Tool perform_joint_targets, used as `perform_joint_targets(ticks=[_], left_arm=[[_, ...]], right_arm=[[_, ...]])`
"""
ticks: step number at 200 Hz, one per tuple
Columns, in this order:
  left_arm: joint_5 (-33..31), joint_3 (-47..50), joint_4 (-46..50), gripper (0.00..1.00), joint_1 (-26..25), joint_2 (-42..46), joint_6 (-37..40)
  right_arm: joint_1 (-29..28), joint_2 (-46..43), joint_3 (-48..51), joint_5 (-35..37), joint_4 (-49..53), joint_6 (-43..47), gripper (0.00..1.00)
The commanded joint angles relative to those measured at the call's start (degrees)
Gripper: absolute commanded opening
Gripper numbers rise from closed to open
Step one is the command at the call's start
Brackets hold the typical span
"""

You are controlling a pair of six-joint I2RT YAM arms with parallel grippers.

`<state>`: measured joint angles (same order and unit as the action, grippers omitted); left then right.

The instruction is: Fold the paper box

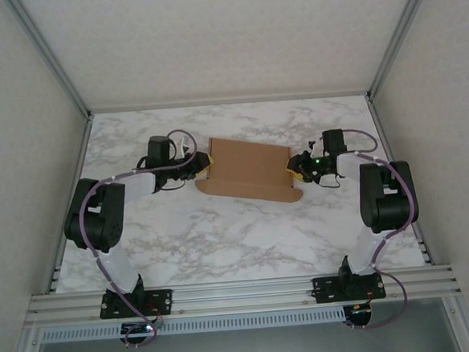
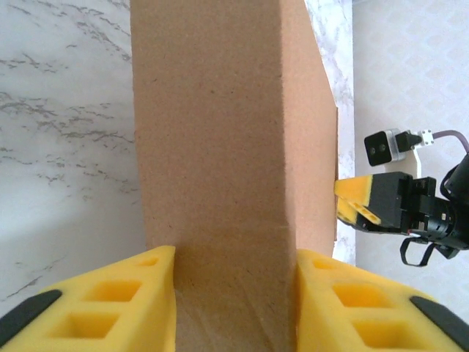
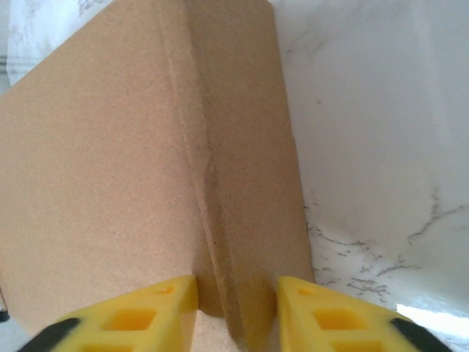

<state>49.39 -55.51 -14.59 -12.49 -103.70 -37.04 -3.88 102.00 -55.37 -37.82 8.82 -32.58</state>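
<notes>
From above, the box (image 1: 250, 171) lies on the counter (image 1: 223, 241), with the left gripper (image 1: 195, 164) at its left end and the right gripper (image 1: 297, 167) at its right end. Left wrist: fingers (image 2: 139, 301) straddle the box's end. Right wrist: fingers (image 3: 322, 315) straddle its folded edge.

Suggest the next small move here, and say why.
The left hand and right hand each straddle one end of the box, cardboard filling the gap between their fingers, though a firm grip isn't clear. I'd probably close both a little to pinch the ends.
</notes>
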Motion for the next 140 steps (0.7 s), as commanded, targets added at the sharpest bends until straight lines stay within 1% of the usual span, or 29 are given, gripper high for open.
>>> perform_joint_targets(ticks=[1,20,34,55,73,102,122,131,140], left_arm=[[2.7,-2.4,3.4,0.36,-3.3,2.9,1.8],[1.9,-4.0,6.1,0.36,-3.3,3.6,2.5],[1.5,-4.9,7.4,0.36,-3.2,3.8,2.8],[2.6,-4.8,6.3,0.36,-2.6,3.4,1.3],[5.1,-3.3,2.8,0.36,-1.3,2.8,-1.4],[7.8,-1.4,-0.6,0.36,0.8,0.6,-4.0],[8.9,-1.1,-1.6,0.36,1.2,-1.2,-4.5],[8.8,-1.1,-1.3,0.36,1.1,-1.9,-4.2],[8.3,-1.3,-0.2,0.36,1.2,-2.5,-3.4]], right_arm=[[-1.3,-0.7,1.6,2.2,4.6,0.4,0.49],[-1.3,-3.0,1.8,4.3,5.2,0.3,0.62],[-1.3,-5.6,1.9,6.6,5.7,-0.2,0.68],[-0.8,-9.4,2.3,10.3,6.7,-1.3,0.76],[0.6,-11.0,3.1,9.3,5.5,-2.8,0.86],[2.4,-10.0,2.8,5.5,4.4,-3.8,0.88],[3.1,-7.3,1.6,0.7,3.8,-3.8,0.9],[3.3,-6.5,1.2,0.7,4.4,-3.9,0.9],[3.4,-6.6,1.4,2.4,4.9,-3.8,0.9]])
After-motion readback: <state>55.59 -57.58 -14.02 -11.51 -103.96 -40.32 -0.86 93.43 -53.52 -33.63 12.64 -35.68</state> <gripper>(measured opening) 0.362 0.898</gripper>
